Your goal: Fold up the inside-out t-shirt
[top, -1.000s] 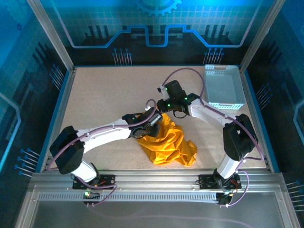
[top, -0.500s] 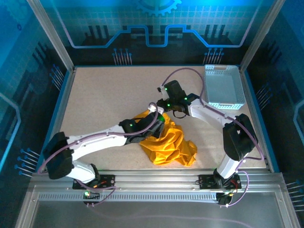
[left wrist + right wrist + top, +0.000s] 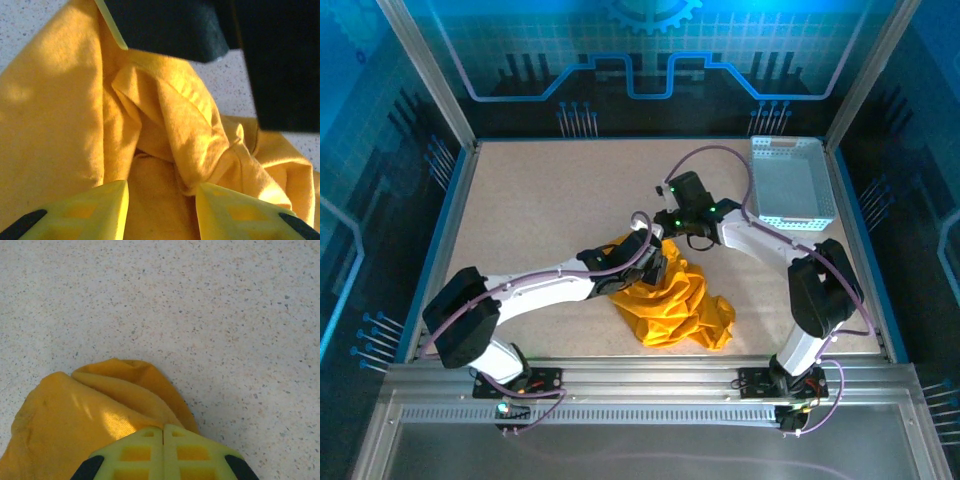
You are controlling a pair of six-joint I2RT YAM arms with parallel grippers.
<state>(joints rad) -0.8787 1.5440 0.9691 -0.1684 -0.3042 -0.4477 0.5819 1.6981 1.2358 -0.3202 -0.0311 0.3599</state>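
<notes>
The inside-out t-shirt (image 3: 682, 300) lies crumpled in an orange-yellow heap at the middle of the table, its upper end drawn up toward both grippers. My left gripper (image 3: 656, 264) reaches over that upper end from the left. In the left wrist view its jaws (image 3: 161, 192) stand apart, with folds of the t-shirt (image 3: 60, 115) between and ahead of them. My right gripper (image 3: 666, 236) comes in from the right, just behind the left one. Its fingers (image 3: 163, 429) are pressed together on a fold of the t-shirt (image 3: 75, 415), above the speckled table (image 3: 225, 315).
A pale perforated basket (image 3: 790, 185) stands at the back right corner of the table (image 3: 540, 200). Metal frame posts and blue walls ring the table. Both arms reach in from the near rail and meet above the cloth's upper end.
The left arm has shifted and its wrist has turned a little, and a flap of t-shirt still shows to the left of it. The right gripper has barely moved.
</notes>
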